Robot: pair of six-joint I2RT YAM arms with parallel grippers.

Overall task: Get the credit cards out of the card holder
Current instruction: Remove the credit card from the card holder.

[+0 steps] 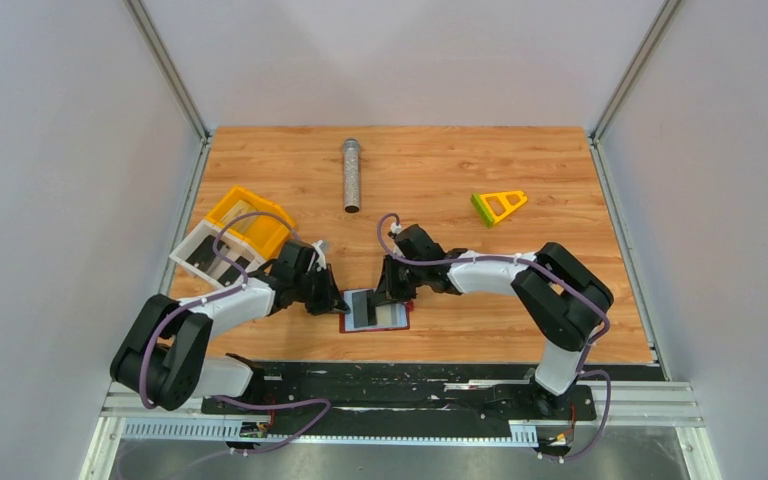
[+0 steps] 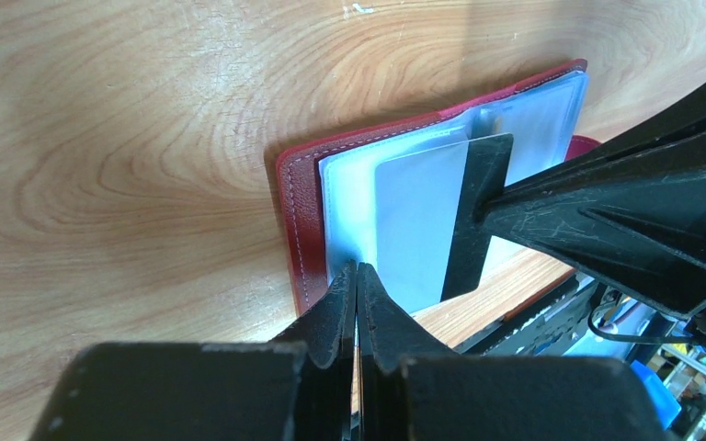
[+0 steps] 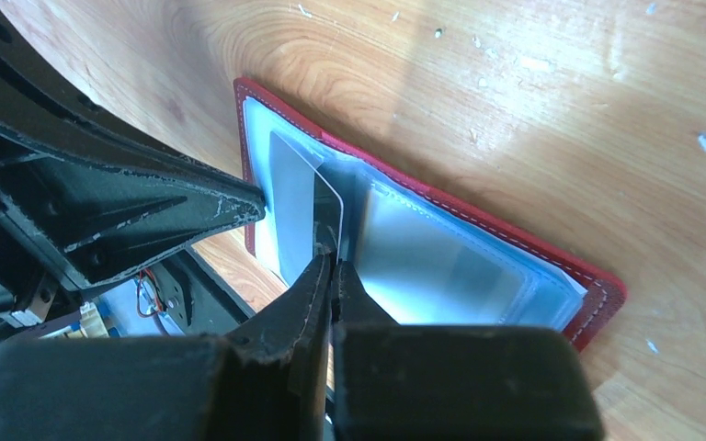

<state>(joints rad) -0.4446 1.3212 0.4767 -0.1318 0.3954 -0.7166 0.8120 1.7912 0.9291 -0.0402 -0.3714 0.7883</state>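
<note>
Task thing: dark-red folding card holder [image 1: 392,318], open flat at lower centre of the top view, light blue-grey pockets up.
Left jaws: left gripper [image 2: 357,276] pressed closed at the pocket edge; grip on it unclear.
Right jaws: right gripper [image 3: 333,268] pinched on dark grey card [image 2: 478,216], which is tilted up from the pocket.
Around: grey metal cylinder [image 1: 351,175] upper centre; yellow-green triangular piece [image 1: 499,206] upper right; yellow tray [image 1: 245,218] touching white tray [image 1: 205,255], left.
In the way: both grippers cover the holder's top edge.

Both arms bent inward, low; left tool [image 2: 357,277] and right tool [image 3: 333,266] pinched closed, tips near.
</note>
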